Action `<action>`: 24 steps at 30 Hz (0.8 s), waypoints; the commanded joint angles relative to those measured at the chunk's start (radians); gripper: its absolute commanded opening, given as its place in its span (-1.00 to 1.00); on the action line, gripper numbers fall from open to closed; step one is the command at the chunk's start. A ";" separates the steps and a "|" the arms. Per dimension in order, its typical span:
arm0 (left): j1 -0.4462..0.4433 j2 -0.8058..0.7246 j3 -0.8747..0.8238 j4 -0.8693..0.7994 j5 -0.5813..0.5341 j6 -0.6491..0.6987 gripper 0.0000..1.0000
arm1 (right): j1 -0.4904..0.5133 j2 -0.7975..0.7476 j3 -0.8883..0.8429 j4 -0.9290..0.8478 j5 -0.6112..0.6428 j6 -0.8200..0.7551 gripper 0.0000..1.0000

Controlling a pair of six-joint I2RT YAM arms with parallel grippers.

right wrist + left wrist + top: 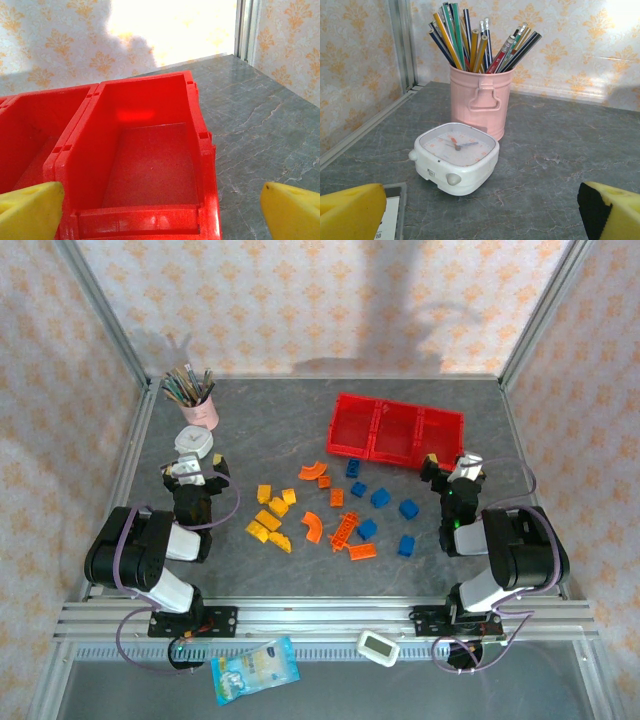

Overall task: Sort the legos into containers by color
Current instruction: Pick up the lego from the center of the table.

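Grey table; left hand spread before clock, right hand before tray.

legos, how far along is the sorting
Done: nothing looks sorted; the red tray has empty-looking compartments. In hand: nothing; the left gripper and right gripper are both open and empty. Left: the yellow bricks, orange bricks and blue bricks all lie loose on the table.

Lab enclosure: aluminium frame, wallpaper
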 commanded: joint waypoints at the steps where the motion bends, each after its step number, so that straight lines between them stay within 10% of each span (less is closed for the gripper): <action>1: 0.005 -0.006 0.015 -0.003 0.014 0.000 0.99 | -0.002 -0.006 -0.003 0.034 0.002 -0.008 1.00; 24: 0.005 -0.220 -0.019 -0.141 -0.009 -0.031 0.99 | -0.001 -0.204 -0.044 -0.060 0.100 0.038 1.00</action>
